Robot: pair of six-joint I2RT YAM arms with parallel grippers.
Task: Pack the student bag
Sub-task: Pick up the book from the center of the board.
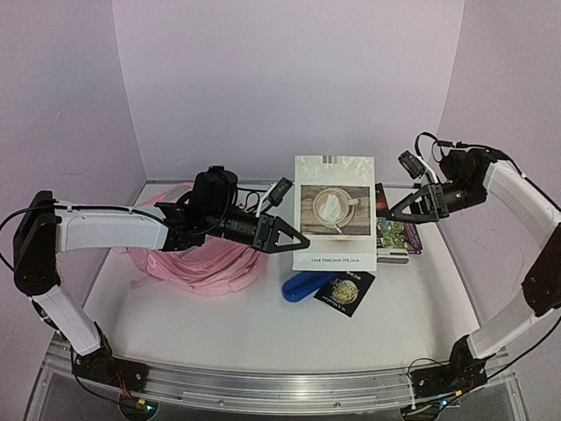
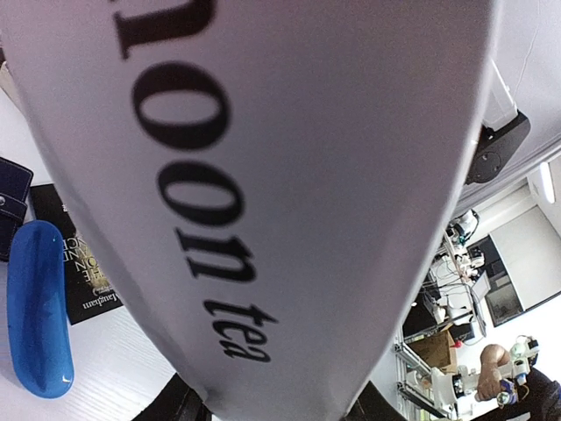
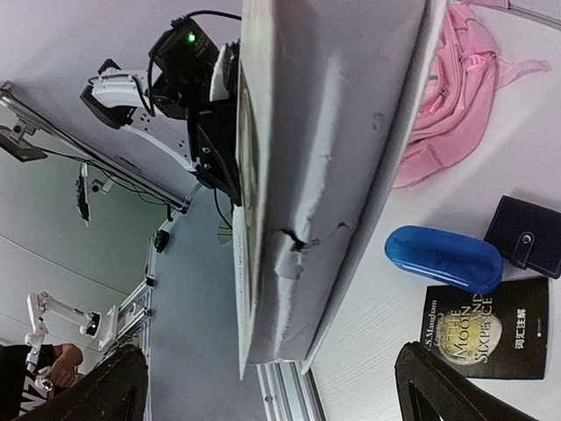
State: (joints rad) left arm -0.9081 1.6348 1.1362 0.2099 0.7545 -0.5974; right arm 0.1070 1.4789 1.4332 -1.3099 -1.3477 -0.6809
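L gripper (image 1: 287, 237) clamped on lower-left edge of white hardcover book w/ coffee photo (image 1: 334, 213), held upright. R gripper (image 1: 392, 209) wide open beside its right edge. Soft pink fabric backpack (image 1: 206, 263) slumped on table (image 1: 228, 329), left of book. Risk: edge-only grip, so book may pivot/slip when you swing it.

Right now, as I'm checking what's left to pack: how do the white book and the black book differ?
The white book stands upright, held by the left gripper; the black book lies flat on the table. The white book is clearly larger than the black book. The white book's cover shows a coffee cup; the black book's, a gold emblem. Both are outside the student bag.
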